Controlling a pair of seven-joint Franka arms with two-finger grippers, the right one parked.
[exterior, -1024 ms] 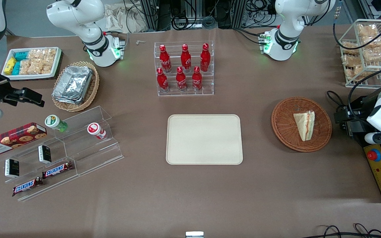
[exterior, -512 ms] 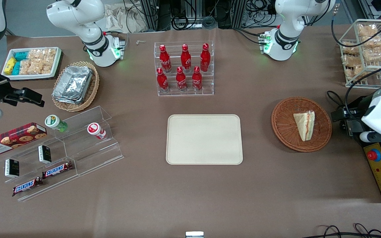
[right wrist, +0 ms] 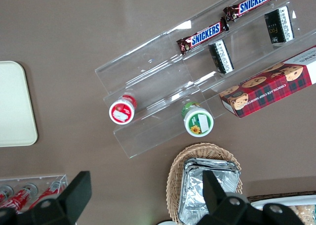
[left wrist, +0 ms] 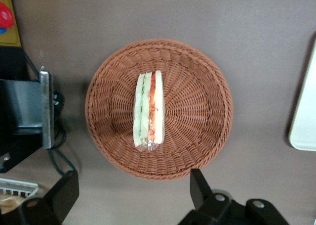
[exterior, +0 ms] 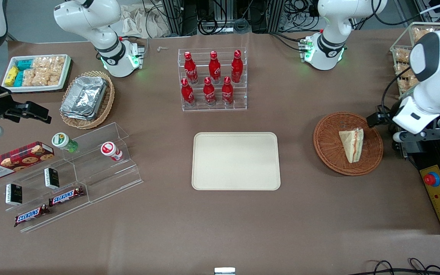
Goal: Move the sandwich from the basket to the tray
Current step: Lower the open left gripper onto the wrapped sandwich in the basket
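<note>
The sandwich (exterior: pixel 351 145) (left wrist: pixel 148 110), a wrapped wedge with red and green filling stripes, lies in the round reddish-brown wicker basket (exterior: pixel 329 147) (left wrist: pixel 197 131). The beige tray (exterior: pixel 236 160) (left wrist: pixel 306 104) sits bare on the brown table, beside the basket toward the parked arm's end. My left gripper (exterior: pixel 386 128) (left wrist: pixel 132 175) hovers above the basket's rim on the working arm's side, apart from the sandwich. It is open, its two black fingers (left wrist: pixel 197 183) spread wide with nothing between them.
A black stand and a yellow control box with a red button (exterior: pixel 432 178) sit beside the basket at the working arm's end. A wire rack of snack bags (exterior: pixel 405 72) stands farther back. An acrylic rack of red bottles (exterior: pixel 212 78) stands farther from the camera than the tray.
The left arm has swung in from the table's end toward the basket. Its gripper moved from over the black stand to above the basket's rim. The sandwich has not moved.
</note>
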